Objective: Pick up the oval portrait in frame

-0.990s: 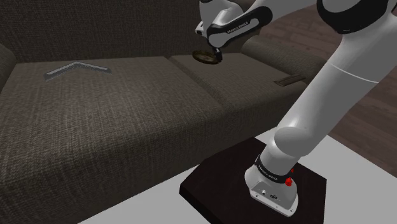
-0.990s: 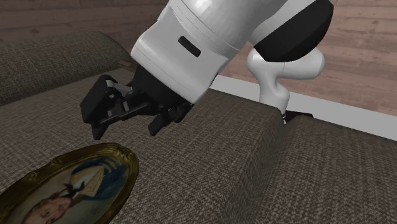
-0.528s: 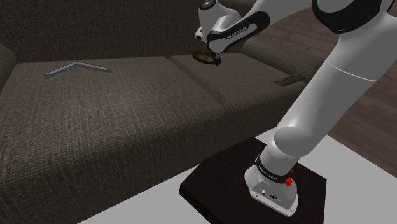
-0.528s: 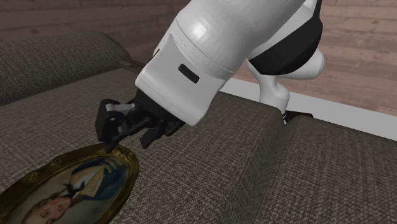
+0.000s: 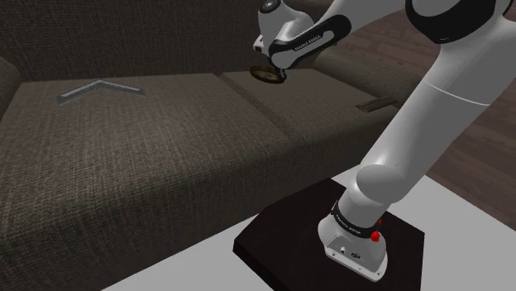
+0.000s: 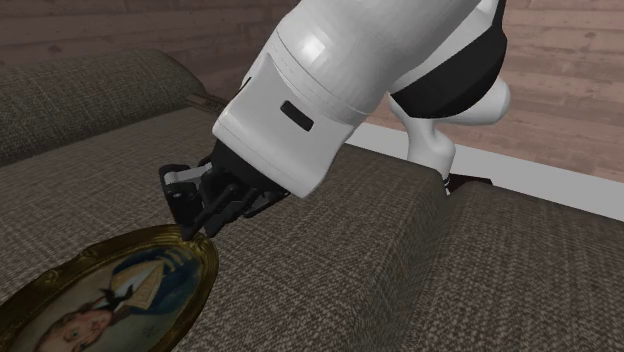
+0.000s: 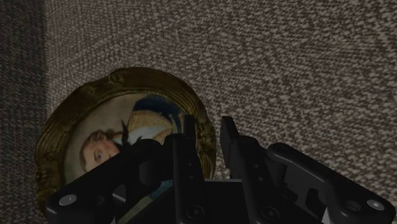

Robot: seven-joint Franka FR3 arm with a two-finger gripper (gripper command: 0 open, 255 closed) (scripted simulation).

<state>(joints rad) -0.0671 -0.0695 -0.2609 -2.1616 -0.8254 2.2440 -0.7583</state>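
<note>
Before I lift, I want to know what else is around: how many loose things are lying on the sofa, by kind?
oval portrait in gold frame: 1
grey V-shaped piece: 1
dark slim bar: 1
Total: 3
</note>
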